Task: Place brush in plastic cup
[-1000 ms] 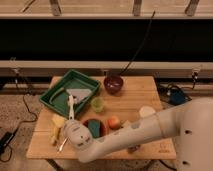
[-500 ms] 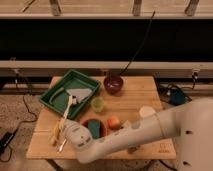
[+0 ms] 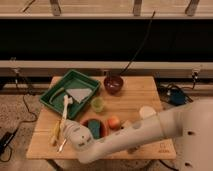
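Gripper [image 3: 68, 126] position: low over the front-left part of the wooden desk [image 3: 142, 102], at the end of a white arm [image 3: 145, 132] that enters from the front-right corner and runs leftward along the front edge. The wrist housing hides the fingertips; jaw opening cannot be determined.

Brush [image 3: 64, 111] position: directly beyond the gripper, held in its jaws. The long axis runs front to back, tilted slightly, with the upper end over the green tray [image 3: 54, 93] by the left edge. The brush is held up off the desk. A short yellow stick [image 3: 54, 136] and a metal fork [image 3: 62, 145] lie just left of the gripper, near the front-left corner.

Governing relation: the plastic cup [image 3: 97, 104] stands to the right of the brush and slightly farther back, near the desk centre, upright with mouth open. Judgement: the transfer calls for rightward travel with the handle turned toward vertical over the cup.

Intermediate items: an orange bowl [image 3: 95, 128] and a small orange fruit [image 3: 114, 122] sit front of the cup.

Far items: a dark bowl [image 3: 113, 83] stands near the back edge.
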You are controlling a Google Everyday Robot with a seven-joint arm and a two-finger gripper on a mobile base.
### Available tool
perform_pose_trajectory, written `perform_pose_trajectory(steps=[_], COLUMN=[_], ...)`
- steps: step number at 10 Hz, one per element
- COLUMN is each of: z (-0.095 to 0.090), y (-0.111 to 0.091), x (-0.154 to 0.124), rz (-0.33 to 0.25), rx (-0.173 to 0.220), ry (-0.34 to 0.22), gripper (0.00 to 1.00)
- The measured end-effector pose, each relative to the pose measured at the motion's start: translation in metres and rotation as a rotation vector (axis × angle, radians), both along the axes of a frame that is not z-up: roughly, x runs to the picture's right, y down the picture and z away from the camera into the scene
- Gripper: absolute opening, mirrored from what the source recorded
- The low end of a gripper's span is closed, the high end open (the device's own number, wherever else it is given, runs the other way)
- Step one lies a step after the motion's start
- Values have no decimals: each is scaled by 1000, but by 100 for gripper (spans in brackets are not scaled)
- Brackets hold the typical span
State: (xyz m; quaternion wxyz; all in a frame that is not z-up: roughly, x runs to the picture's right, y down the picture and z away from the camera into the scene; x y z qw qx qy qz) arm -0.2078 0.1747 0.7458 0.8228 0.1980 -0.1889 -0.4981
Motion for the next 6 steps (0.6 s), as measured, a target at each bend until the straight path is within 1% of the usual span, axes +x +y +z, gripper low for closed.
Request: perform_pose_trajectory(steps=[1,3,5,6], z=[0,1,0,-2], y=[-1,-9,-32,-42], x=[2,17,45,54], rz=[1,15,48,63], rx=[1,10,37,48], ry=[3,18,36,42], gripper=[0,0,0,0])
